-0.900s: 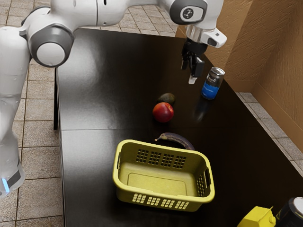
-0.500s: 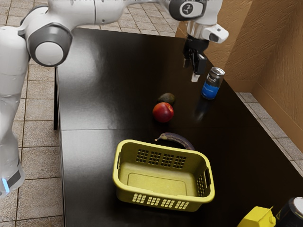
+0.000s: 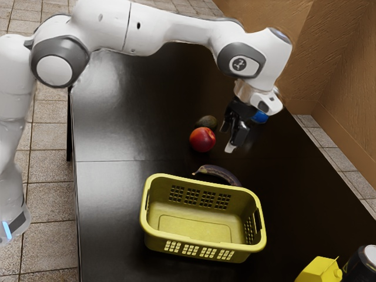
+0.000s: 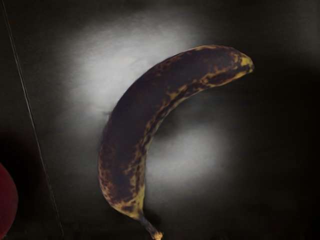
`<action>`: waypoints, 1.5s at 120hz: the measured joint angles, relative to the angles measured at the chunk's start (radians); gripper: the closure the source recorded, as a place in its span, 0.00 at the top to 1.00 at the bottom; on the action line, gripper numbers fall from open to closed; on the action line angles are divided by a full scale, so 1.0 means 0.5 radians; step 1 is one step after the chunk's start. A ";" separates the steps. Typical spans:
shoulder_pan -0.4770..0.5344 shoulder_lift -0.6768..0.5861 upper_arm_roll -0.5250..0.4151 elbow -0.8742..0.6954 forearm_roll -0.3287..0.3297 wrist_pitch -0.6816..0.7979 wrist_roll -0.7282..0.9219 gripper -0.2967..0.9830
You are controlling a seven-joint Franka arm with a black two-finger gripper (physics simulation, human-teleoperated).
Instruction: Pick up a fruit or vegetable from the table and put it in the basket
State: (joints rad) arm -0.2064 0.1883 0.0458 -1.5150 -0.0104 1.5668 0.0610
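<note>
Though the bench (image 3: 111, 217) carries several things, the fingers (image 3: 232, 141) hang above it in the exterior view, parted and gripping nothing, to that view's right of the red fruit (image 3: 202, 140). Right by that fruit is the avocado (image 3: 206, 122). The banana (image 3: 218, 171) lies on the bench just beside the basket (image 3: 154, 238), near its far rim. The basket stands upright with its top open and its bare floor on show. Behind the hand, a blue bit of the can (image 3: 260, 117) peeps out. Near the exterior view's lower right corner are a yellow box (image 3: 320, 270) and a dark item (image 3: 361, 267), both cut off by the edge.

In the wrist view the banana, mostly brown-black with yellow at its ends, curves across the bench. A seam (image 4: 31, 117) runs between it and the red fruit.
</note>
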 joint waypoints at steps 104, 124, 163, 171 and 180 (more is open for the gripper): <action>0.016 0.351 0.025 -0.081 0.176 0.422 0.289 0.77; 0.014 0.374 0.025 -0.086 0.176 0.462 0.316 0.77; 0.006 0.417 0.019 -0.091 0.177 0.514 0.351 0.77; 0.003 0.419 0.013 -0.091 0.178 0.527 0.356 0.77; 0.002 0.419 0.010 -0.094 0.178 0.537 0.359 0.68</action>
State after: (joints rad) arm -0.2055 0.3979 0.0510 -1.5618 0.0788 1.8354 0.2405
